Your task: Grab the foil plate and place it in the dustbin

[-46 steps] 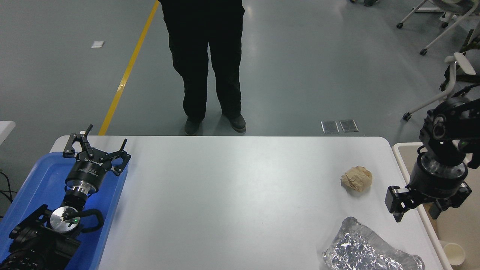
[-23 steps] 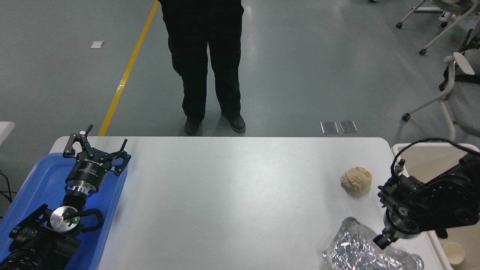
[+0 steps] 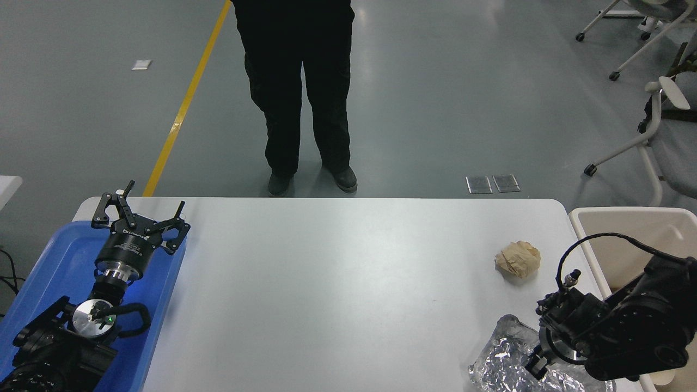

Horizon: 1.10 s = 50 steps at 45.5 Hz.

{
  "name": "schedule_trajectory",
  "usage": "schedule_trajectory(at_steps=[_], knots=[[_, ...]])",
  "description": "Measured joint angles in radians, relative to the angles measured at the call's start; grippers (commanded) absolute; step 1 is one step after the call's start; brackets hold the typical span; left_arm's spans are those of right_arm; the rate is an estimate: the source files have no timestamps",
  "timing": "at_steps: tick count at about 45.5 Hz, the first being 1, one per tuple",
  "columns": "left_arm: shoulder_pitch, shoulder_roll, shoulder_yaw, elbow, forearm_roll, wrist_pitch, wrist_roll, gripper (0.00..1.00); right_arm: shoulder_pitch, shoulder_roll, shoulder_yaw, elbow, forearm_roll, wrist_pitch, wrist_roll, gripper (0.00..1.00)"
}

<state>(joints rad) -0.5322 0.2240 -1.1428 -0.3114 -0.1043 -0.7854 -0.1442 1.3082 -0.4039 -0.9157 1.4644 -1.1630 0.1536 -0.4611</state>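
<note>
The right claw [image 3: 536, 363] is down on the foil plate [image 3: 503, 365] at the near right corner of the white surface [image 3: 337, 283], angled low presumably to catch the raised rim; whether it is released or clenched I cannot tell, the wrist hides it. The dustbin [image 3: 631, 218] stands just beside that edge, handy for a short carry. A tan paper ball [image 3: 518, 259] lies near, and the left claw [image 3: 140, 223] rests spread above the blue tray [image 3: 60, 256]

Black arms, left gripper [image 3: 140, 218] with silver wrist ring, looping black cable [image 3: 599, 245]
</note>
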Motion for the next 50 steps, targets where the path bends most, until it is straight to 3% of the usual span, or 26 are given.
schedule_trajectory(at_steps=[5, 15, 42, 49, 50], knots=[[0.0, 0.0, 0.0, 0.0, 0.0, 0.0, 0.0, 0.99, -0.014, 0.003, -0.008, -0.017, 0.004, -0.003, 0.0, 0.63], [0.0, 0.0, 0.0, 0.0, 0.0, 0.0, 0.0, 0.99, -0.031, 0.012, -0.021, -0.025, 0.012, -0.006, 0.003, 0.0], [0.0, 0.0, 0.0, 0.0, 0.0, 0.0, 0.0, 0.99, -0.013, 0.01, -0.043, -0.007, 0.172, -0.004, 0.012, 0.0], [0.0, 0.0, 0.0, 0.0, 0.0, 0.0, 0.0, 0.99, 0.013, 0.007, -0.044, -0.007, 0.22, -0.004, 0.055, 0.0], [0.0, 0.0, 0.0, 0.0, 0.0, 0.0, 0.0, 0.99, 0.027, 0.004, -0.045, -0.005, 0.24, -0.001, 0.08, 0.0]])
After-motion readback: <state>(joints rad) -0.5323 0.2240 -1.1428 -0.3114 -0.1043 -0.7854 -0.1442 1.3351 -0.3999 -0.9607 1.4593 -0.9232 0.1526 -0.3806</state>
